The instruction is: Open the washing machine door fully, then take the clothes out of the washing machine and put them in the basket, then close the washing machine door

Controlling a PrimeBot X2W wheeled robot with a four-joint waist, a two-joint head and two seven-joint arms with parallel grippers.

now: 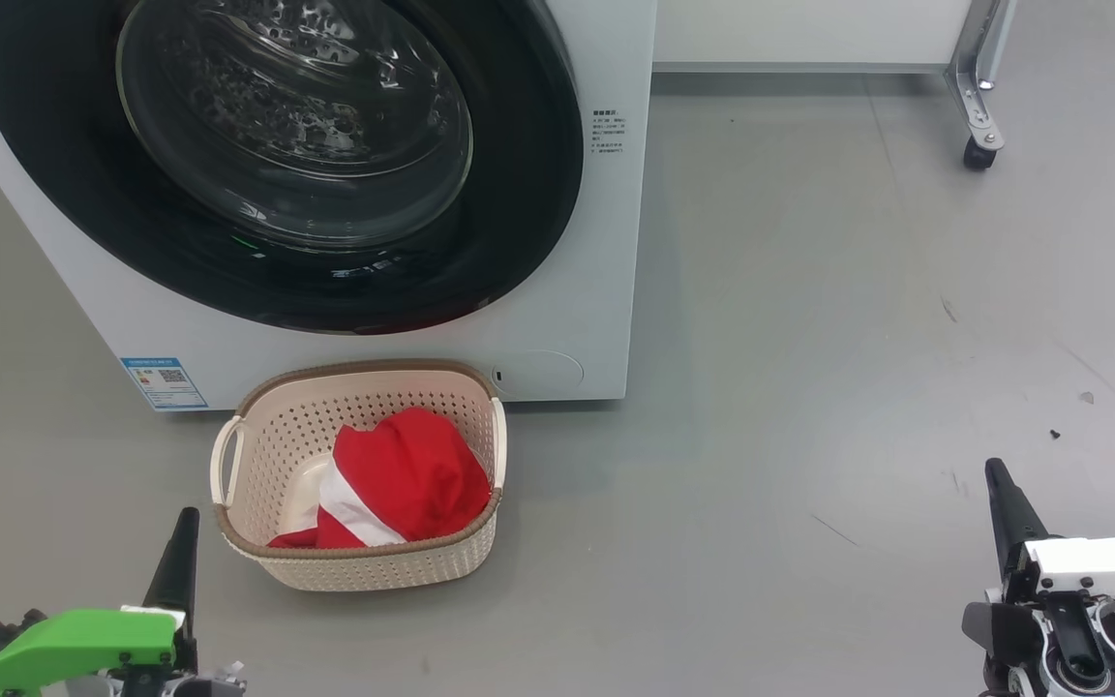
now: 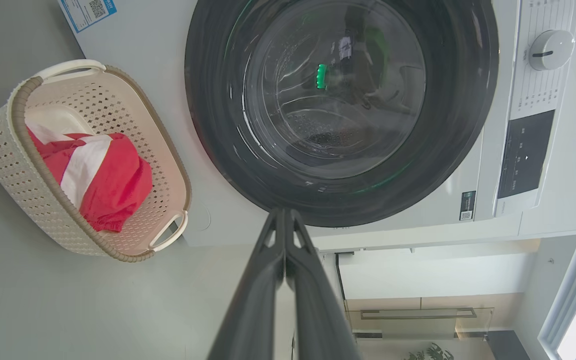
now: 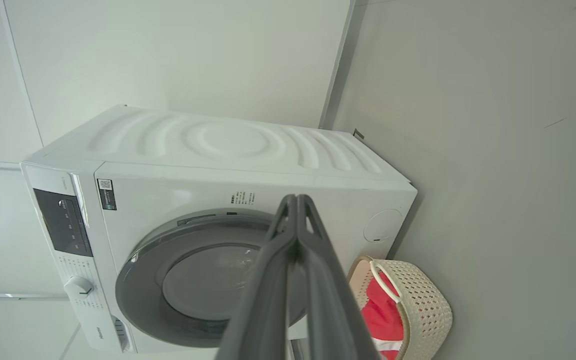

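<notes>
We are holding both arms low and drawn back, well apart from the washing machine (image 1: 572,319). Our left pincer (image 1: 188,523) is sitting at the lower left of the head view. Its two dark fingers are pressing together into one narrow point, gripping nothing and aiming up that view just beside the near left corner of the basket (image 1: 374,571). A green cover (image 1: 83,644) is capping the wrist behind it. Our right pincer (image 1: 998,474) is resting at the lower right, far out over the bare grey floor (image 1: 809,387). Its fingers are likewise pinching fully together and are empty, with a white wrist housing behind them. In each wrist view we are seeing that arm's own fingers meeting tip to tip and pointing toward the machine's front. The washing machine door (image 1: 296,126) is lying shut, flush against the white front. The basket is standing on the floor close in front of the machine, below the door; we cannot tell whether it is touching the machine. The clothes (image 1: 403,474) are lying inside the basket, red with a white stripe, bunching toward its near right side.
</notes>
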